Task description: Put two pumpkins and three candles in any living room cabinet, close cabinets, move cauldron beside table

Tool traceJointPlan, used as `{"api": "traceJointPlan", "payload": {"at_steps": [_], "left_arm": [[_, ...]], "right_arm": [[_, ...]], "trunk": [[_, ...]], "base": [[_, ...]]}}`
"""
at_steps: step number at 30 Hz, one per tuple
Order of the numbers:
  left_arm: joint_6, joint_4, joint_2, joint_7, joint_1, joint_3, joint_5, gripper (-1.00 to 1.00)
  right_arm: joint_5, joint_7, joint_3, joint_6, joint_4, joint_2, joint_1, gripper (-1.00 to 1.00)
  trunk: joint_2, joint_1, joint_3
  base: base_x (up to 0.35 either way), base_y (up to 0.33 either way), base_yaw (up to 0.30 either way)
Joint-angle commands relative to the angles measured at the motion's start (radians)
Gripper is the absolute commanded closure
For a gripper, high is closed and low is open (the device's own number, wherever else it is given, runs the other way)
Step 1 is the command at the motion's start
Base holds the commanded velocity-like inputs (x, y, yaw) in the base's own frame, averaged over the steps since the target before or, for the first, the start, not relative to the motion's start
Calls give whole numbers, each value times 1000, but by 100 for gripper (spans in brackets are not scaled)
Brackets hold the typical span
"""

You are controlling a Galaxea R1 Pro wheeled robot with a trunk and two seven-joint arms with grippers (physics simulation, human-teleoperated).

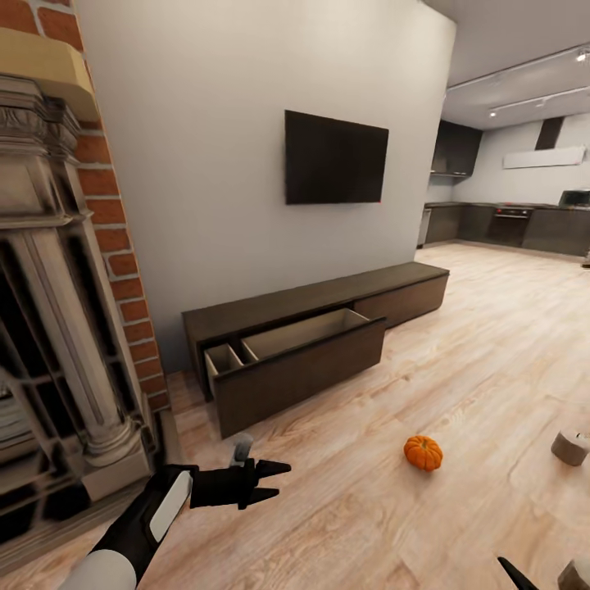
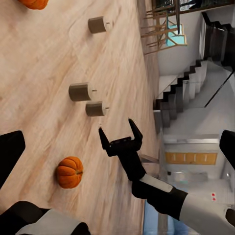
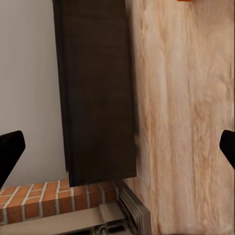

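Reaching out low over the wood floor [image 1: 459, 369], the left hand [image 1: 274, 481] shows its two dark fingers parted with nothing between them; a small grey object sits just behind it, too unclear to name. The right hand [image 2: 121, 133] appears in the left wrist view with its fingers spread apart and empty, hanging above the floor; in the head view only a dark fingertip of it pokes in at the bottom edge.

Beyond the left hand stands the cabinet [image 1: 328, 297], a long low dark-brown unit against the grey wall [image 1: 205, 164]; its near drawer [image 1: 299, 360] is pulled out, showing a pale interior split into compartments, and nothing can be seen inside it; the further drawer fronts sit flush. A black television [image 1: 336, 158] hangs on the wall above.

One pumpkin [image 1: 423, 452] lies on the floor, well apart from the cabinet; a second pumpkin [image 2: 34, 3] shows at the edge of the left wrist view. Three candles [image 2: 82, 91] lie on the bare floor, two close together and one further off; none is in the cabinet.

A brick fireplace [image 1: 57, 311] stands beside the cabinet's near end; a dark kitchen [image 1: 508, 221] lies far behind.
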Motion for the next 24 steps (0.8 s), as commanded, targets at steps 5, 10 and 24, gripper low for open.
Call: {"api": "traceJointPlan", "payload": {"at_steps": [5, 10, 24], "left_arm": [[3, 0, 1, -2, 0, -2, 2, -100], [3, 0, 1, -2, 0, -3, 2, -100], [3, 1, 5, -2, 0, -2, 2, -100]], "right_arm": [[2, 4, -5, 2, 6, 1, -2, -100], [2, 4, -5, -1, 7, 1, -2, -100], [2, 4, -6, -20, 7, 0, -2, -100]], "trunk": [[0, -1, -4], [0, -1, -7], [0, -1, -14]], "base": [[-307, 104, -261], [-308, 99, -261], [-137, 82, -264]]}}
